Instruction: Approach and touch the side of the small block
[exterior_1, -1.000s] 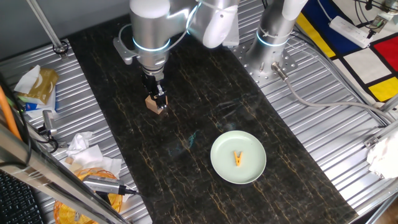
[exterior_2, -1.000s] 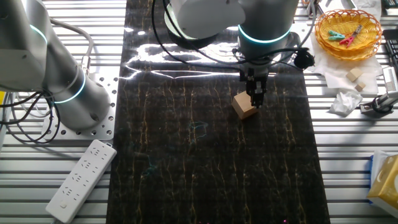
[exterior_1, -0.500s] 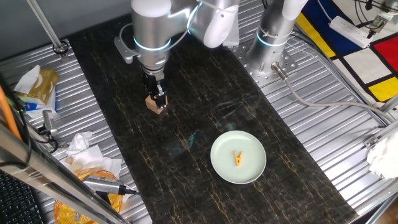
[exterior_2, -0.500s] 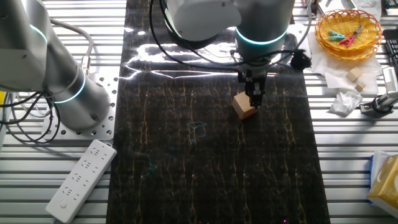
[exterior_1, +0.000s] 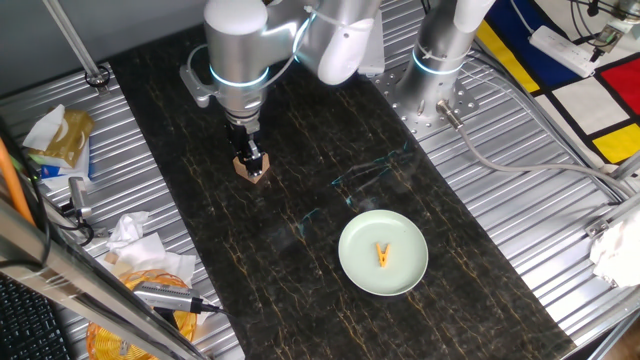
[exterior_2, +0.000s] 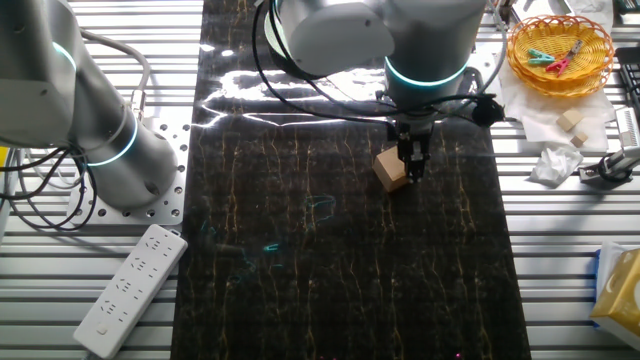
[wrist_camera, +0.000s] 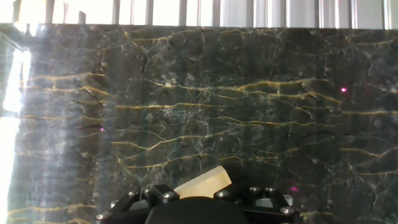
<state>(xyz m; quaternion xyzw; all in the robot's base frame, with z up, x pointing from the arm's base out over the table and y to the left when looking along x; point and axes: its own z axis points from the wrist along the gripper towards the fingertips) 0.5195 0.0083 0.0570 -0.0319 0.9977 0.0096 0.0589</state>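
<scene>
The small tan wooden block (exterior_1: 244, 170) sits on the dark marble mat at the back left. In the other fixed view the block (exterior_2: 389, 171) lies just left of my gripper (exterior_2: 412, 170). My gripper (exterior_1: 254, 162) points straight down, fingers together and holding nothing, its tip against the block's side. In the hand view the block (wrist_camera: 202, 183) shows as a pale wedge just above the dark gripper body (wrist_camera: 199, 208); the fingertips are hidden there.
A pale green plate (exterior_1: 360, 250) with a yellow-orange clothespin (exterior_1: 383, 256) lies on the mat's near right. A yellow basket (exterior_2: 560, 42), spare wooden cubes (exterior_2: 571, 121), a power strip (exterior_2: 130, 290), a second arm (exterior_2: 90, 130) and crumpled paper (exterior_1: 135, 240) surround the mat.
The arm has shifted a little and the gripper tip has come slightly lower and closer along the block's side. The block has hardly moved.
</scene>
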